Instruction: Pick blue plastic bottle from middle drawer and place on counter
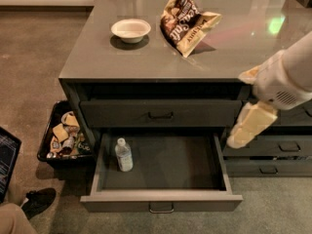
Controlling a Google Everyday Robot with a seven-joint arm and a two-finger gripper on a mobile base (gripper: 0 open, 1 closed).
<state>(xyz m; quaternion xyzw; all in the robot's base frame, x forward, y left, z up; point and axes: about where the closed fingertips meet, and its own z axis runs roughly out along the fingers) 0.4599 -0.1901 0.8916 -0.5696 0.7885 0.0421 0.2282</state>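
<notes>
The blue plastic bottle (pixel 124 154) stands upright at the left side of the open middle drawer (pixel 161 198), white cap up. The drawer is pulled fully out and holds nothing else. My gripper (pixel 240 136) hangs from the white arm at the right, in front of the divider between the cabinet's left and right drawers, a little above the level of the counter (pixel 146 57). It is above and to the right of the drawer's right rim, far from the bottle, and holds nothing that I can see.
A white bowl (pixel 130 29) and a snack bag (pixel 187 21) lie on the counter. A black bin of wrappers (pixel 66 135) stands on the floor left of the cabinet. A person's shoe (pixel 39 200) and a laptop edge (pixel 7 160) are at bottom left. Narrower drawers (pixel 273 152) sit at right.
</notes>
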